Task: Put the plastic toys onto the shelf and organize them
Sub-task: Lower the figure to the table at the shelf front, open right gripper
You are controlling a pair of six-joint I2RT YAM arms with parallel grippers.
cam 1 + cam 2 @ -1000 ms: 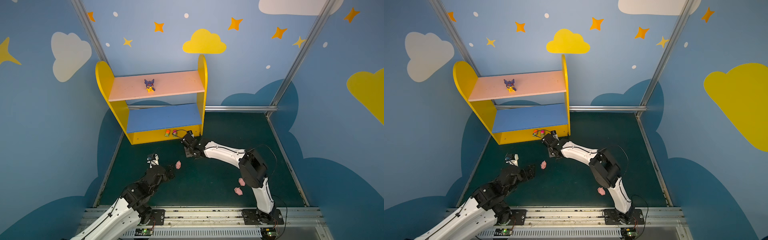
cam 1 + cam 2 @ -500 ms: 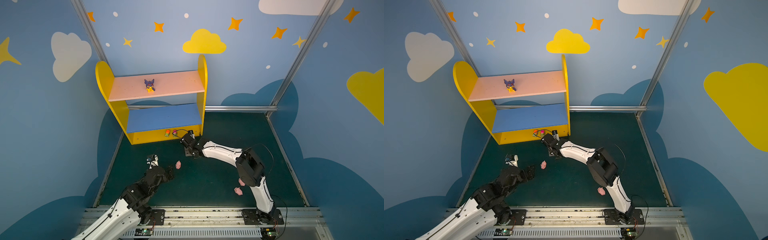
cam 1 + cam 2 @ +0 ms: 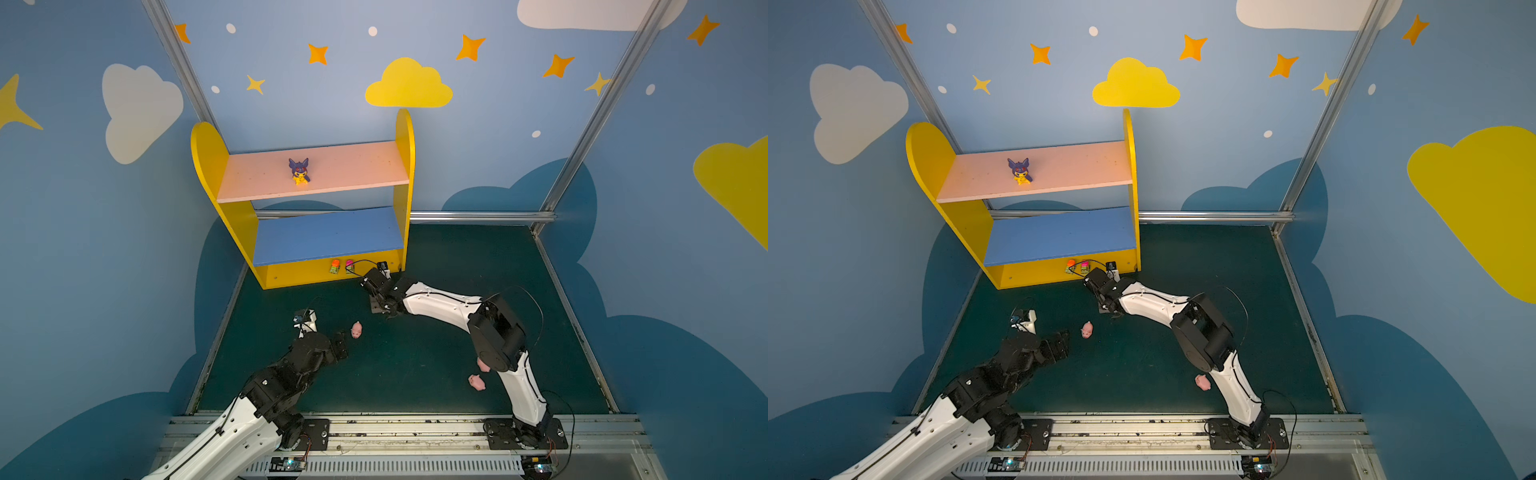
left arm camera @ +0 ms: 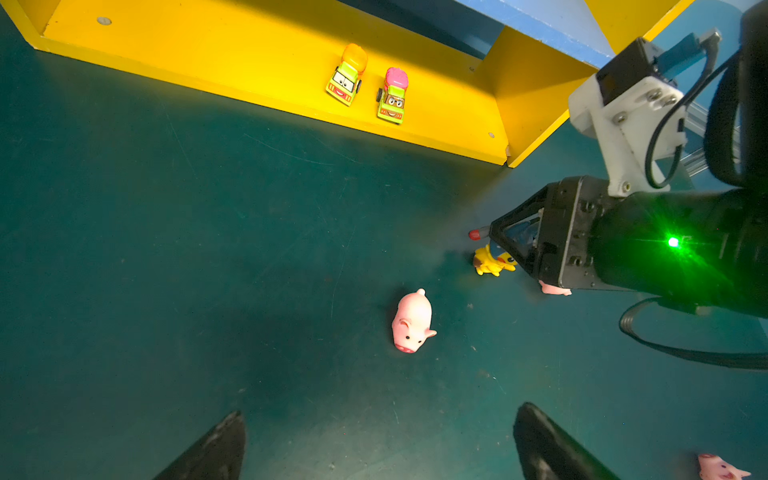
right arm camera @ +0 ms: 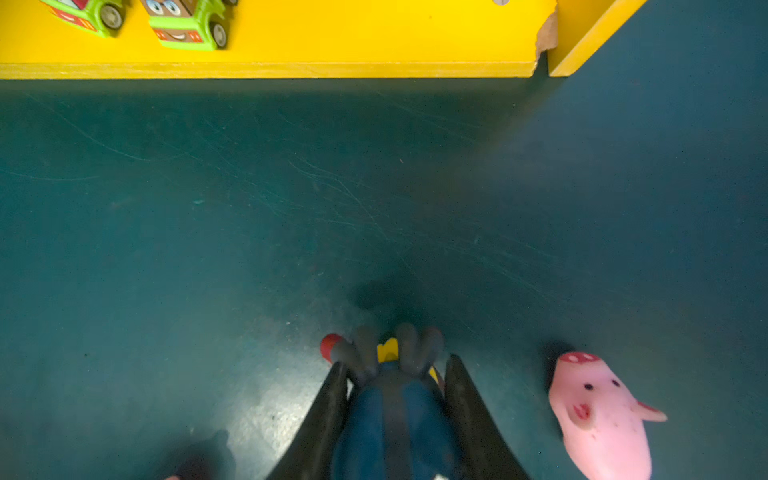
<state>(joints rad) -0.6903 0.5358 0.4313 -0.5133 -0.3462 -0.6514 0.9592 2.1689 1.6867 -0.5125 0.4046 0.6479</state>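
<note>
While pinching the blue-hooded figurine (image 5: 395,415) between the right fingers (image 5: 328,415), hangs low over the tabletop (image 3: 457,270) just near of the shelf (image 3: 208,158), toward its right end; cannot tell whether the toy's feet touch down. Reads as the pick-up step for this toy: gripped, not yet carried. Next, by judgement: lift clear, swing far and up to the pink upper board, set down upright beside the purple-hooded figurine (image 3: 299,170) standing mid-board. Mind the pink pig (image 5: 598,415) lying just right of the grip, untouched. Already shelved on the yellow base: two cars (image 4: 347,77), side by side. Holds the left fingers (image 4: 212,453) wide apart and empty, aimed at another pig (image 4: 411,322) lying alone ahead. Also two more pigs (image 3: 477,382) near the right arm's foot, one partly hidden.
</note>
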